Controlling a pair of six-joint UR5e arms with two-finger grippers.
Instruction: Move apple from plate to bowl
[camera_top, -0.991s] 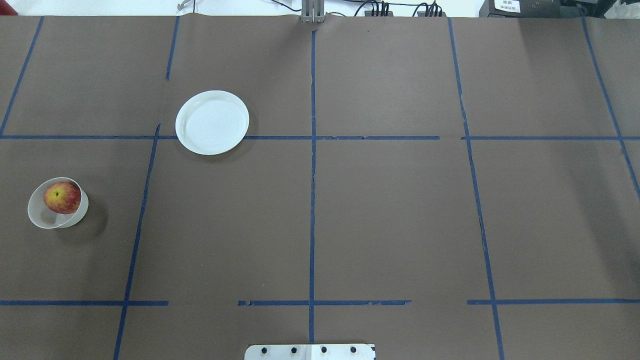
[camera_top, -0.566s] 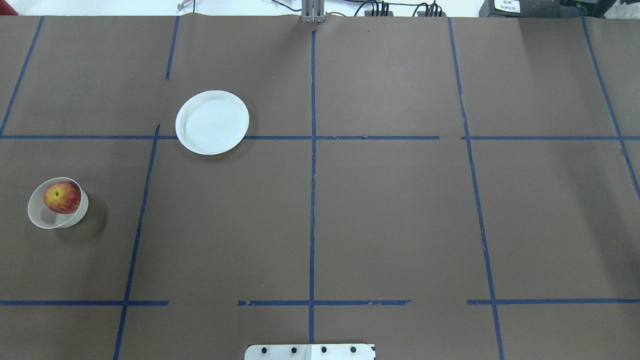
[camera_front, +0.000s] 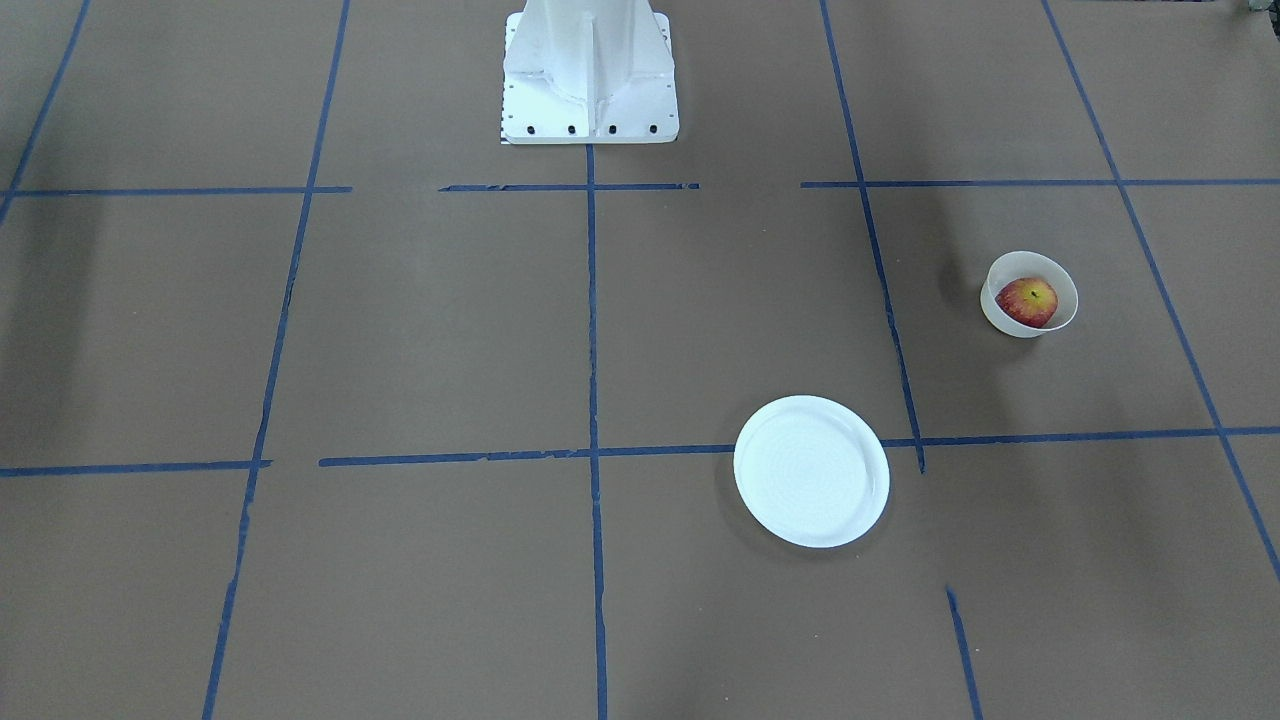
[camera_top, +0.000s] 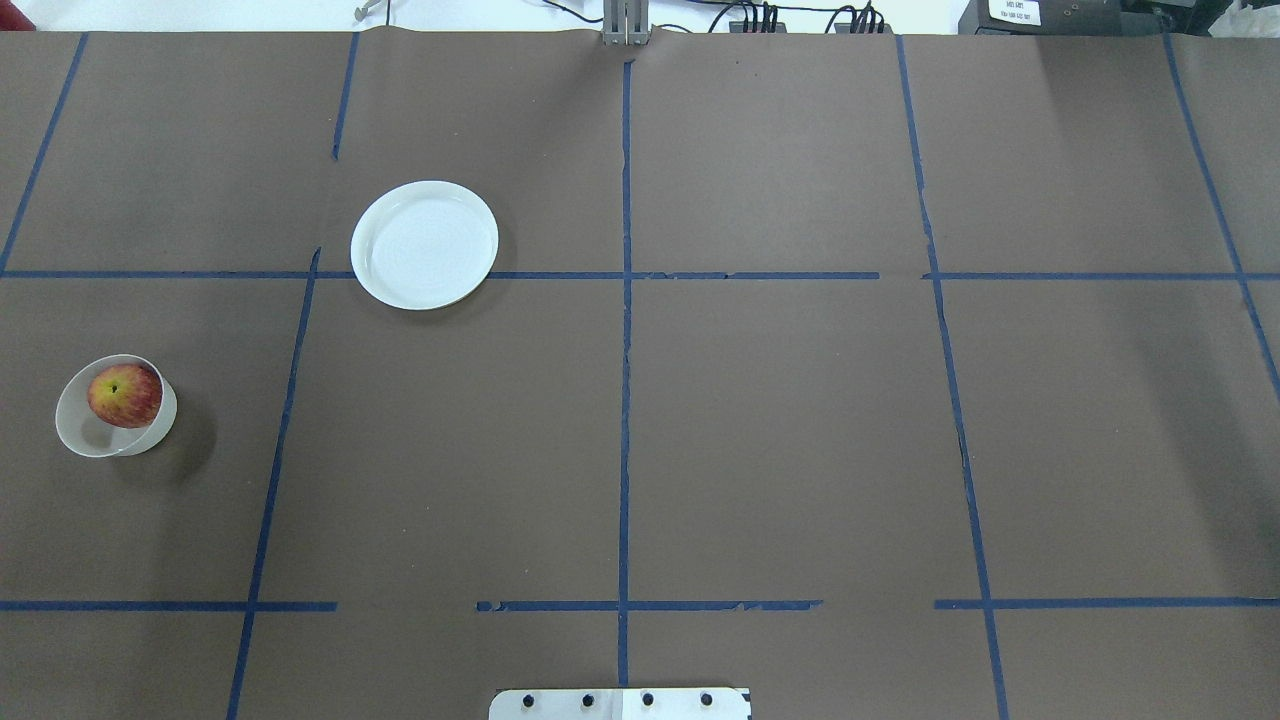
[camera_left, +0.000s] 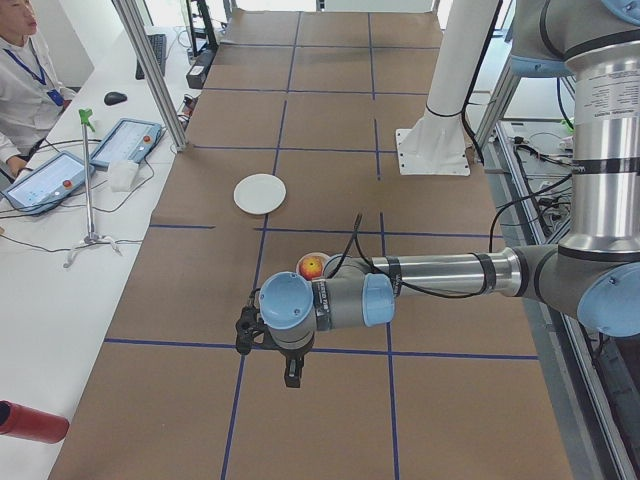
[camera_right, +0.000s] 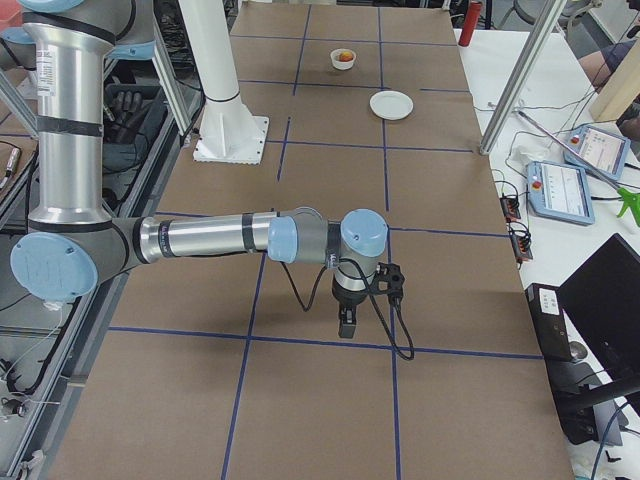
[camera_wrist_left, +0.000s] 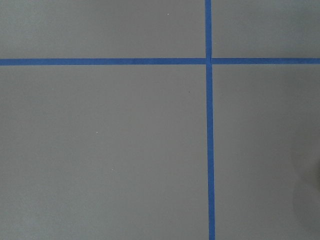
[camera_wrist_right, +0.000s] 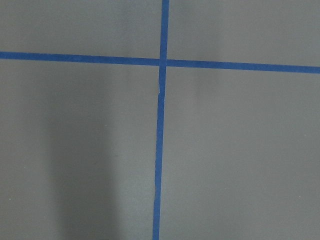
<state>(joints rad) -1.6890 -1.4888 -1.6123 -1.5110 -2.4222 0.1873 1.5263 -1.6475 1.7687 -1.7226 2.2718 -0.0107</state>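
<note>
The red and yellow apple (camera_top: 124, 394) lies inside the small cream bowl (camera_top: 75, 436) at the table's left side. It also shows in the front-facing view (camera_front: 1027, 300) inside the bowl (camera_front: 1004, 268). The white plate (camera_top: 424, 244) stands bare, farther back and to the right of the bowl. My left gripper (camera_left: 291, 376) hangs above the table on the near side of the bowl in the exterior left view. My right gripper (camera_right: 345, 326) hangs over the table far from both dishes. I cannot tell whether either is open or shut.
Blue tape lines cross the brown table cover. The robot's white base (camera_front: 588, 70) stands at the table's middle edge. An operator (camera_left: 22, 70) sits at a side desk with tablets (camera_left: 125, 142). A red bottle (camera_left: 30, 421) lies on that desk.
</note>
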